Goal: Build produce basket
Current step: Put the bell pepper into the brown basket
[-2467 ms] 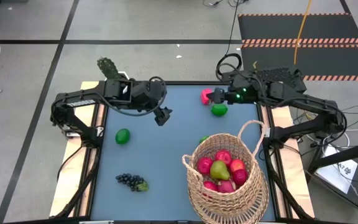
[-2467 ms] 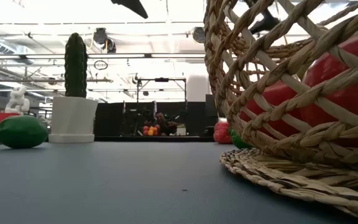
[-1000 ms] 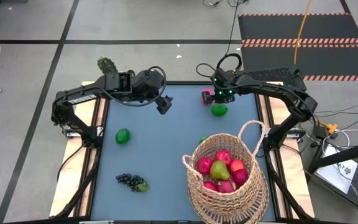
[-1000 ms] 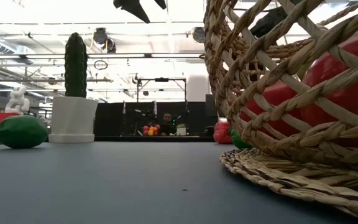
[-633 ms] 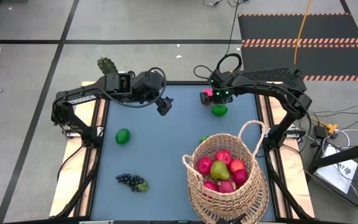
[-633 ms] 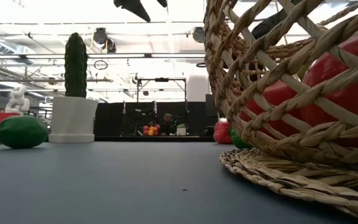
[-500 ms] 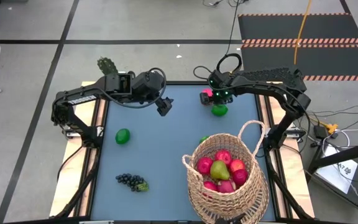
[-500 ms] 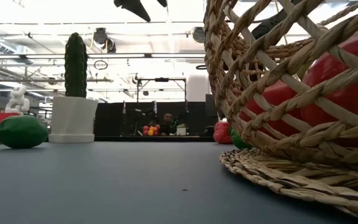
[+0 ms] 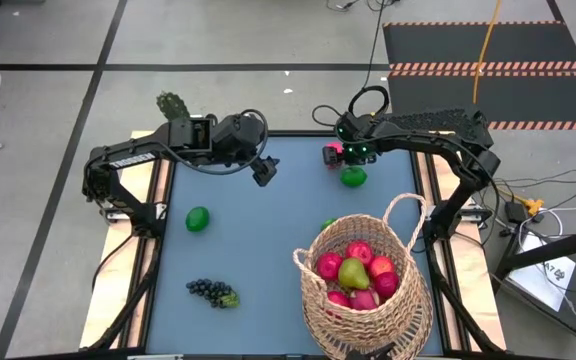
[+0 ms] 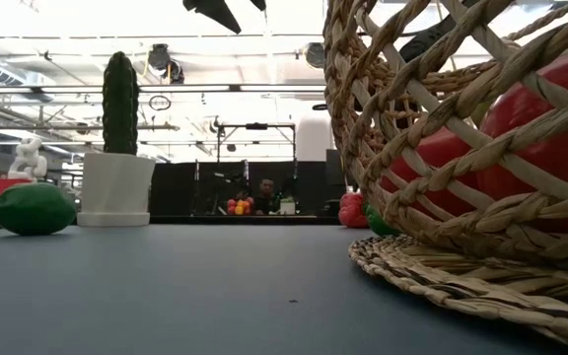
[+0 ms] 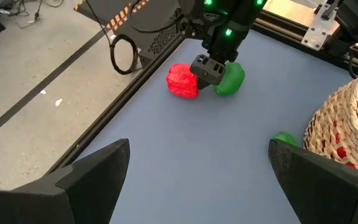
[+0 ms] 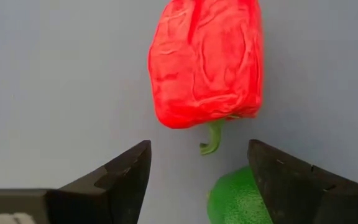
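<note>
- The right gripper [image 9: 334,154] hangs low over the far right of the blue bench [image 9: 258,250], its fingers [image 12: 114,177] apart and clamped on nothing, poised just beside a red wrinkled fruit [image 12: 207,62] with a short green stem.
- That red fruit lies on the bench near the far edge, touching or almost touching a round green fruit [image 9: 353,177] that sits just nearer and to its right; from the left arm's camera the right gripper's tip shows between the two [image 11: 205,70].
- The left gripper [image 9: 264,172] hovers above the far middle of the bench, well apart from any fruit, its fingers [image 11: 89,171] spread wide and empty.
- The basket [image 9: 408,320], tan wicker with two looped handles, stands at the near right of the bench and already carries produce: several red and pink apples [image 9: 359,253] and a yellow-green pear [image 9: 353,272] in the middle of the pile.
- A small green fruit [image 9: 327,224] lies on the bench just against the basket's far rim.
- A lime [image 9: 198,218] rests on the left side of the bench, well apart from the basket.
- A dark grape bunch [image 9: 211,291] lies at the near left, with a bit of green at its right end.
- A green cactus in a white pot [image 10: 116,177] stands at the far left corner.
</note>
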